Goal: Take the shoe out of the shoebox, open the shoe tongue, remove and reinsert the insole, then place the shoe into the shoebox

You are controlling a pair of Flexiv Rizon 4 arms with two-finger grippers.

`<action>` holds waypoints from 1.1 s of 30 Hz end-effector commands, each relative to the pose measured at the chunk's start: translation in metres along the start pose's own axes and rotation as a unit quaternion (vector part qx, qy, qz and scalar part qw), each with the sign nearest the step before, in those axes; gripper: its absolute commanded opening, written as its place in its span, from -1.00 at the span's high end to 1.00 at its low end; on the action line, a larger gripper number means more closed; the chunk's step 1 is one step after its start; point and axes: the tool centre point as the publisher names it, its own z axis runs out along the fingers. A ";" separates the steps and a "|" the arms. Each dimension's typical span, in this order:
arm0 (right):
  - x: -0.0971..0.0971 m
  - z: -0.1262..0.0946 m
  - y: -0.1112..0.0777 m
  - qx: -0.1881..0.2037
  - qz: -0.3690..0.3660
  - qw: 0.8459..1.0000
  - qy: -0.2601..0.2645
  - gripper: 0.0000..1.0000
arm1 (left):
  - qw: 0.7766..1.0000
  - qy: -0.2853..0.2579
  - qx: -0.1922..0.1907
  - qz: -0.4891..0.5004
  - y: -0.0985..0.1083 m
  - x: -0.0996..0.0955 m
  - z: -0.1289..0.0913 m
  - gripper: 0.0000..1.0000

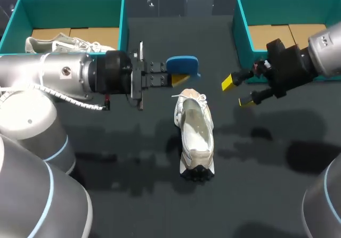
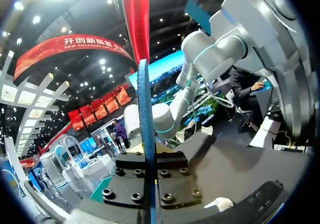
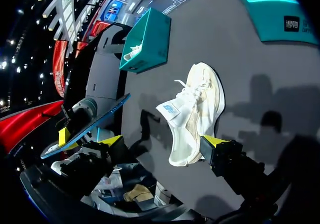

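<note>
Shoe point(image 1: 195, 137) out, tongue point(image 3: 170, 111) open, insole point(image 1: 182, 64) removed, clamped in left gripper point(image 1: 178, 74). Right gripper point(image 1: 237, 92) released, empty. Remaining: reinsert insole, return shoe to shoebox point(image 1: 241, 27).

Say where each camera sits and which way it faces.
Head: above and behind, looking down on the table; left gripper holds the insole, right gripper is open.
Left wrist: on that arm, looking out to the room; its gripper base shows, the insole edge-on in it.
Right wrist: on that arm, facing the shoe and left gripper; its open gripper shows.
Shared: all three show the insole.
</note>
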 end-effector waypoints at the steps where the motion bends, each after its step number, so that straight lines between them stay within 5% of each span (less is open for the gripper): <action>1: -0.003 0.001 0.013 0.020 -0.005 0.999 0.046 -1.00 | 0.973 0.077 0.008 0.218 0.005 -0.007 -0.003 1.00; 12: -0.003 0.001 0.013 0.020 -0.005 0.999 0.046 -1.00 | 0.973 0.077 0.008 0.218 0.005 -0.007 -0.003 1.00; 23: 0.024 -0.015 0.034 0.020 0.028 0.992 0.123 -1.00 | 0.926 0.063 -0.027 0.372 0.043 -0.008 -0.008 1.00; 33: 0.042 -0.016 0.048 0.013 0.050 0.984 0.173 -1.00 | 0.895 0.022 -0.057 0.442 0.057 -0.015 -0.003 1.00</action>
